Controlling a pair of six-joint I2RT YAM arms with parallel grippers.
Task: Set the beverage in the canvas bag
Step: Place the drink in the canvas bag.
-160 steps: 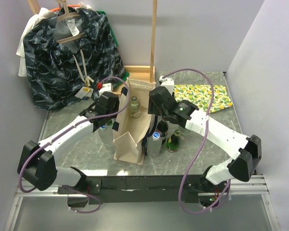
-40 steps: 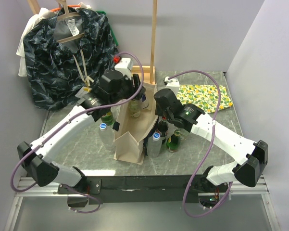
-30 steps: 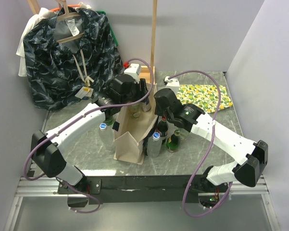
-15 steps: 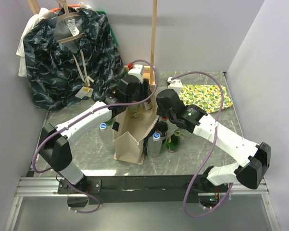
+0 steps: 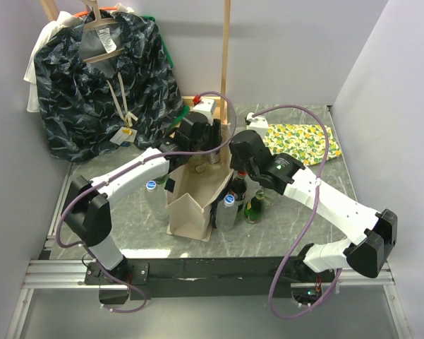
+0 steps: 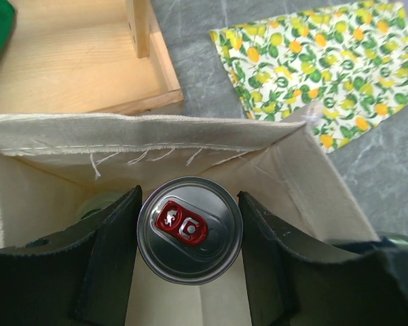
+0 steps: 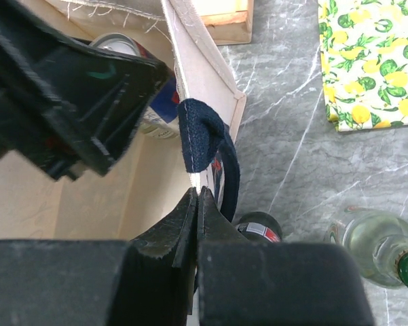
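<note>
Clamping the can [image 6: 189, 229] mid-frame, the left gripper [image 6: 189, 204] holds it within the canvas bag [image 6: 142, 136]; right gripper [image 7: 197, 204] pinches its wall.

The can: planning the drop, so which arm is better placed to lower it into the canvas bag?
Left. The left fingers hold the can at the mouth of the open canvas bag; the right fingers are pinched on its wall.

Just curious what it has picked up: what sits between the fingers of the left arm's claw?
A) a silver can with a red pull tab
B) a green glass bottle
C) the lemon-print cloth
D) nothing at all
A: the left wrist view shows a silver can with a red tab clamped in the left gripper, over the open canvas bag.
</note>
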